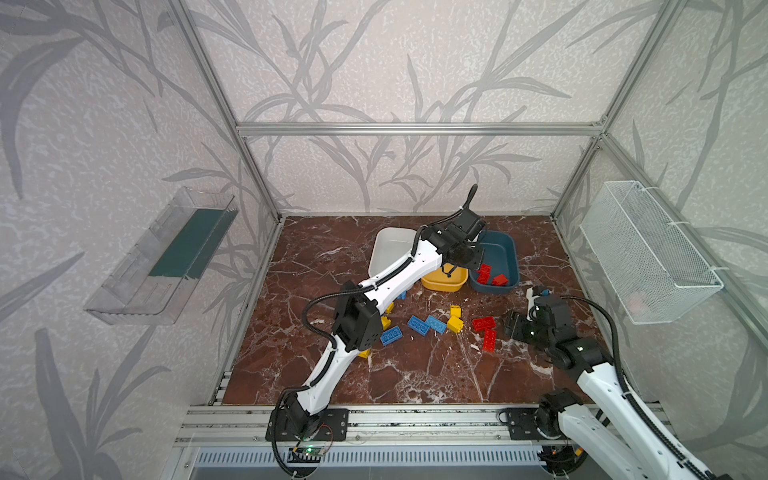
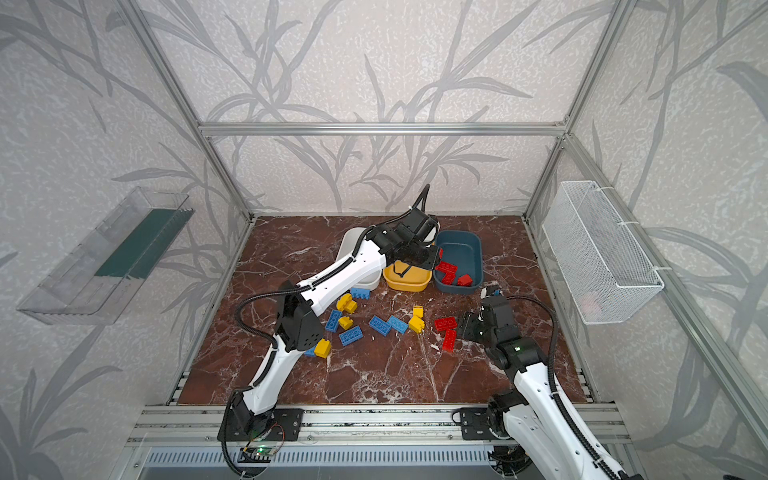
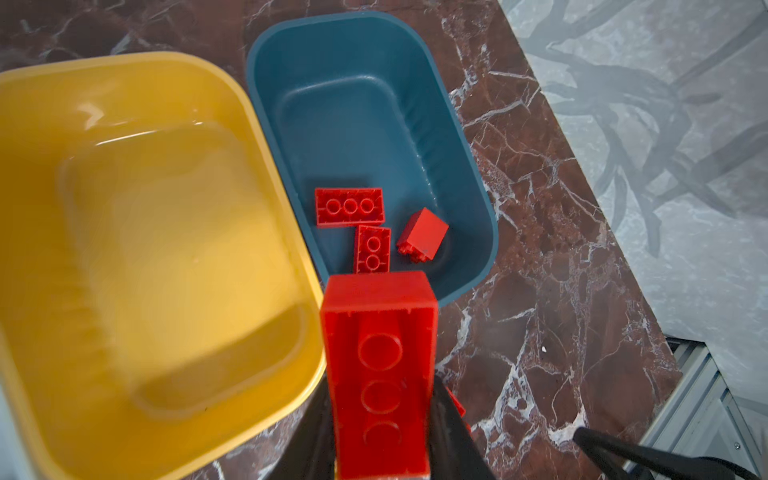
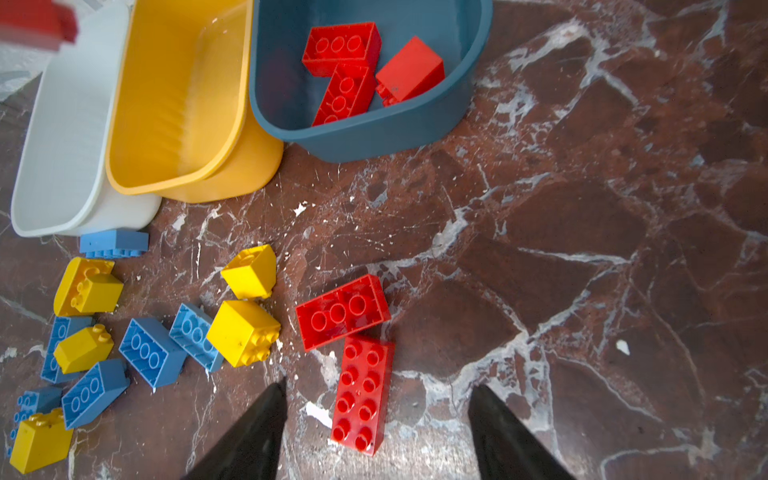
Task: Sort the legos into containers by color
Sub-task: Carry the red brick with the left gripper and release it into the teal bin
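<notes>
My left gripper [image 3: 380,415] is shut on a red lego [image 3: 380,353], held upside-down above the near rim of the teal tub [image 3: 353,104], beside the yellow tub [image 3: 166,208]. Three red legos [image 3: 349,207] lie in the teal tub [image 1: 505,249]. The yellow tub [image 1: 444,284] looks empty, and the white tub [image 1: 390,245] stands left of it. My right gripper [image 4: 378,399] hangs open just above two red legos [image 4: 343,311] on the table [image 1: 484,323]. Blue legos [image 4: 151,351] and yellow legos [image 4: 243,332] lie scattered to their left.
A white wire mesh basket [image 1: 648,253] hangs on the right wall and a clear plastic tray [image 1: 162,257] on the left wall. An aluminium rail [image 1: 415,415] runs along the table's front edge. My left arm [image 1: 395,278] stretches over the blue and yellow legos.
</notes>
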Robot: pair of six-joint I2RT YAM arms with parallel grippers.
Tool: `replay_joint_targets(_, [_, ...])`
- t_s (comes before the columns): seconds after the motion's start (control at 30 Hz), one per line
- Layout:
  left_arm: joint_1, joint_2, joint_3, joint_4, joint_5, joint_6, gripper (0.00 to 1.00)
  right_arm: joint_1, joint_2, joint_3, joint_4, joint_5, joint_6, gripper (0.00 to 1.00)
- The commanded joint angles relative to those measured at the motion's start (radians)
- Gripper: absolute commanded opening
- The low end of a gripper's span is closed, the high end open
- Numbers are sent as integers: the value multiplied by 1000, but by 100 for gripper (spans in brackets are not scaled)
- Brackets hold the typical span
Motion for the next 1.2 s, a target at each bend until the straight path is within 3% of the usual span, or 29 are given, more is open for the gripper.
replay_joint_targets(0.0, [9, 69, 77, 45, 96, 53, 30, 41, -5, -11, -50, 28, 8, 70])
replay_joint_targets(0.33, [32, 238, 148, 286, 208, 48, 30, 190, 53, 17, -98, 111, 51, 70])
replay_joint_targets(0.5, [36, 367, 302, 260, 228, 6, 31, 244, 47, 14, -124, 172, 71, 71])
replay_joint_targets(0.63, [36, 401, 311, 281, 222, -24, 33, 250, 50, 5, -121, 172, 85, 71])
replay_joint_targets(0.77, [36, 406, 312, 283, 216, -20, 43, 255, 51, -1, -118, 191, 89, 71])
replay_joint_targets(0.97, [35, 375, 311, 270, 202, -1, 69, 274, 92, 14, -124, 207, 95, 71])
replay_joint_targets(1.17, [35, 282, 273, 235, 169, 25, 75, 316, 139, 17, -106, 231, 136, 71])
